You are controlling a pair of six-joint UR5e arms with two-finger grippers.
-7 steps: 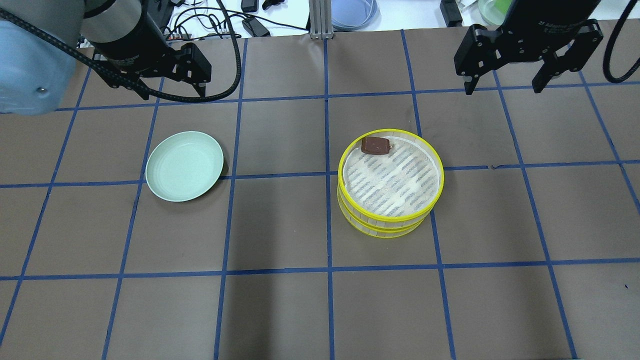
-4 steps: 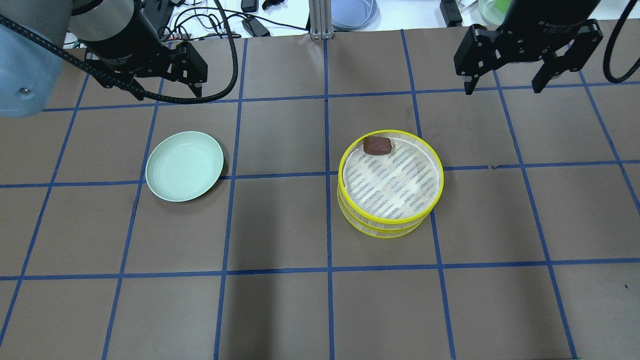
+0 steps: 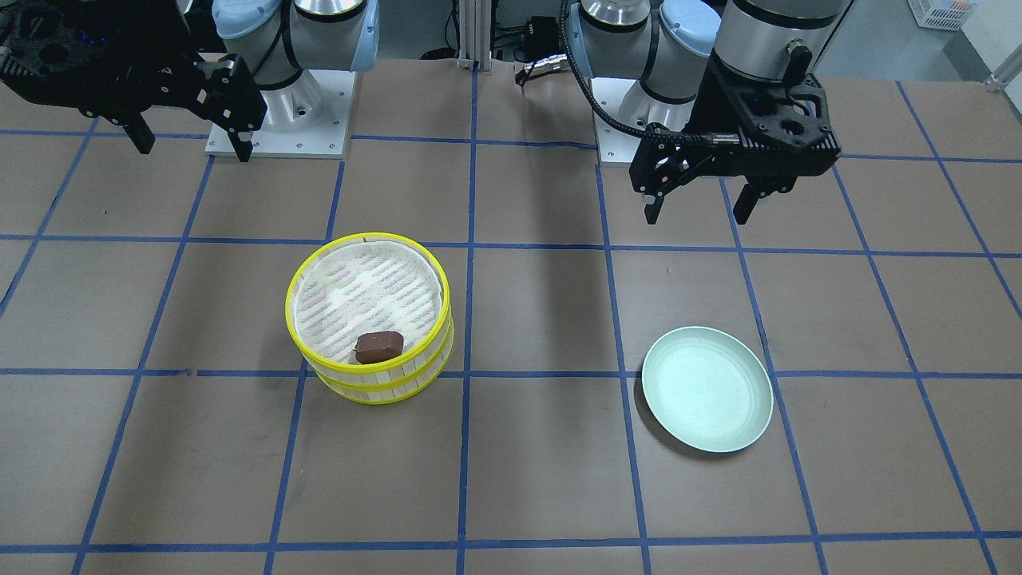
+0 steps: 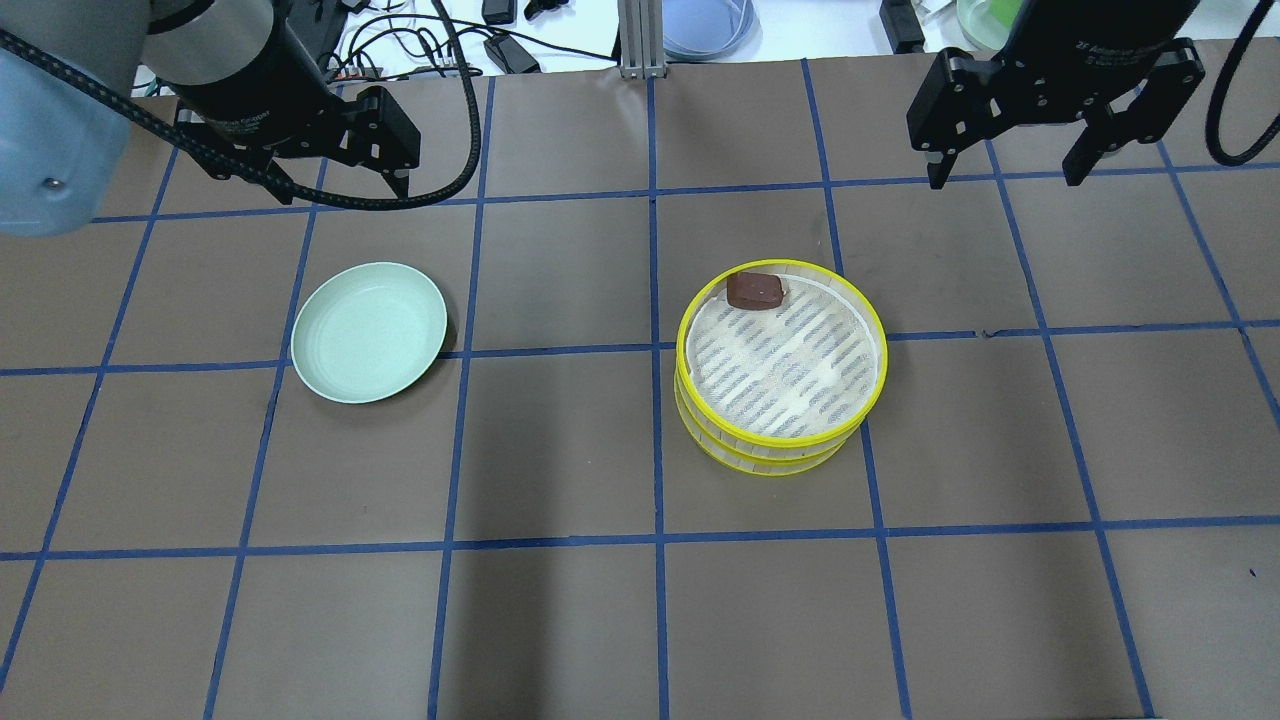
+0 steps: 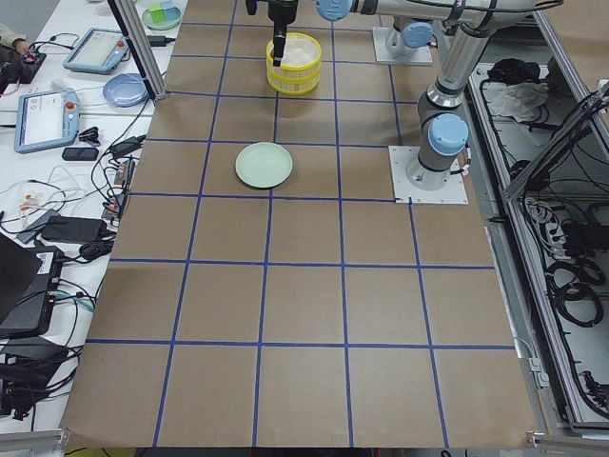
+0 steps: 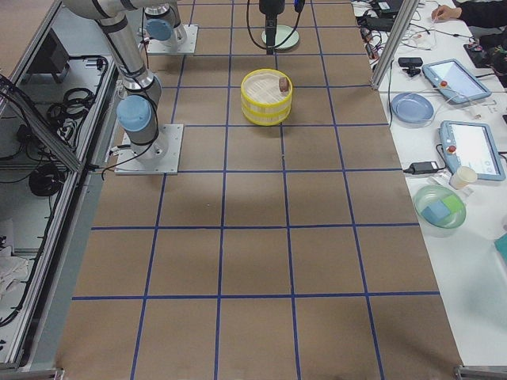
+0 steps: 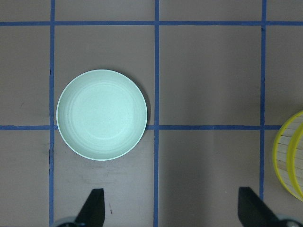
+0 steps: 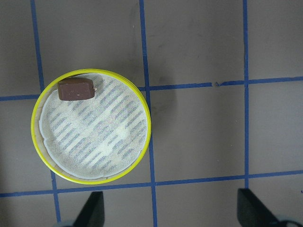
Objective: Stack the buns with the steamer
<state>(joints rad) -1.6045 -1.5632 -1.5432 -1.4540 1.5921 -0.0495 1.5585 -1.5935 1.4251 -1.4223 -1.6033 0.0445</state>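
The steamer is two yellow-rimmed trays stacked one on the other, right of the table's middle; it also shows in the front view and the right wrist view. The dark brown bun lies in the top tray by its far rim, and also shows in the right wrist view. The cream-white bun is hidden. My left gripper is open and empty, high above the table behind the plate. My right gripper is open and empty, high and behind the steamer to the right.
An empty pale green plate sits left of the middle, below the left wrist camera. Cables, tablets and bowls lie on the white bench beyond the table's far edge.
My left arm has shifted a little at the far left. The right arm, steamer, bun and plate have not moved.
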